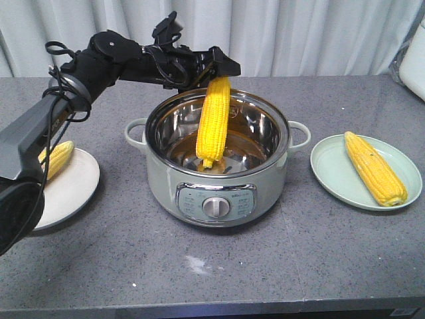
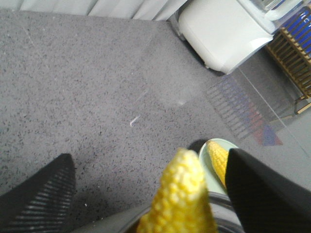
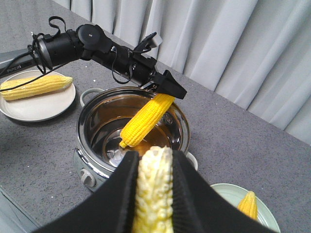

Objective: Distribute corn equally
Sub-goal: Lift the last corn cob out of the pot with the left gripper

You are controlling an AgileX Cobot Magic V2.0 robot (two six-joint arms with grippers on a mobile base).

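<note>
The grey counter [image 1: 319, 266] carries everything. At its middle sits the pot [image 1: 216, 193], a pale green electric cooker with a steel bowl. It looks to be the source of the corn, which would explain a plate on either side.

The white plate [image 1: 76, 193] lies left of the pot and the green plate [image 1: 329, 169] right of it. Each bears one cob lying flat, the white-plate cob [image 1: 58, 158] and the green-plate cob [image 1: 374, 167], so the shares look level as they stand.

A cob [image 1: 214, 119] leans against the rim inside the pot's bowl, point down; whether its tip touches the bottom I cannot tell. The left gripper [image 1: 219, 72] is open around its thick end, for a top hold that I judge is meant to let it clear the rim. It is bright yellow, with tidy kernel rows tapering downward.

The right gripper [image 3: 153, 158] is clamped on a paler cob [image 3: 152, 194], raised on the pot's green-plate side. One more cob to each plate would keep the split even.
</note>
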